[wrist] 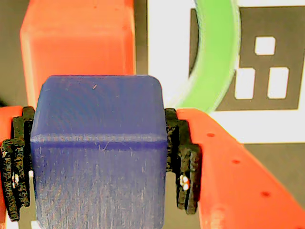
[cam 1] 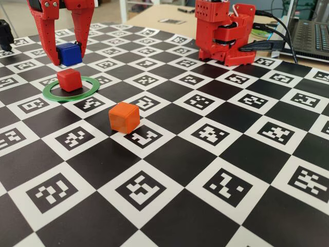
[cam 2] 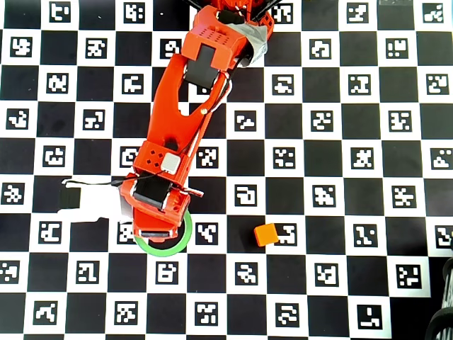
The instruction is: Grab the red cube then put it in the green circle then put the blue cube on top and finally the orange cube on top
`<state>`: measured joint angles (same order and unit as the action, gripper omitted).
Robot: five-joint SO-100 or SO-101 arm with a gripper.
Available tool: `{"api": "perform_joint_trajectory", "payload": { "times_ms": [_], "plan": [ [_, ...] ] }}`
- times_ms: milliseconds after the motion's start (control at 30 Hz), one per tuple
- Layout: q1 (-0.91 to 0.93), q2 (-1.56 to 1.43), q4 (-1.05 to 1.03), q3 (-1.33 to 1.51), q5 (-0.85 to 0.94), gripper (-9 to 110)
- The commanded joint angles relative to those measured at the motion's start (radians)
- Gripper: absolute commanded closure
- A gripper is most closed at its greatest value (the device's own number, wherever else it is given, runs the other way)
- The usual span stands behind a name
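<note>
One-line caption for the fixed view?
Gripper holds the blue cube above the red cube in the green circle; orange cube waits.

A black-and-white checkered marker mat [cam 1: 216, 170] covers the wooden table [cam 1: 154, 15]; a laptop [cam 1: 311, 36] sits at the far right

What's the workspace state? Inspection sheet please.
Surface: checkerboard mat with printed markers, flat.
Red cube: sits inside the green circle.
Blue cube: clamped in the pincer, held above the red cube and apart from it.
Orange cube: alone on the mat, in front of the ring in the fixed view.
Clutter: nothing seen on the mat.
Pincer: shut on the blue cube, pads against both its sides.
Cables: black leads run to the arm base.
Surroundings: laptop behind the mat, right.
</note>
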<state>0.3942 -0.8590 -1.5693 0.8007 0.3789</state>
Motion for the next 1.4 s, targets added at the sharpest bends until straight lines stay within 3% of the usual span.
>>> {"api": "perform_joint_trajectory", "payload": {
  "times_ms": [0, 1367],
  "plan": [
    [0.018, -0.049, 0.015, -0.097, 0.002, 93],
    [0.023, -0.031, 0.072, -0.02, 0.008, 93]
  ]
}}
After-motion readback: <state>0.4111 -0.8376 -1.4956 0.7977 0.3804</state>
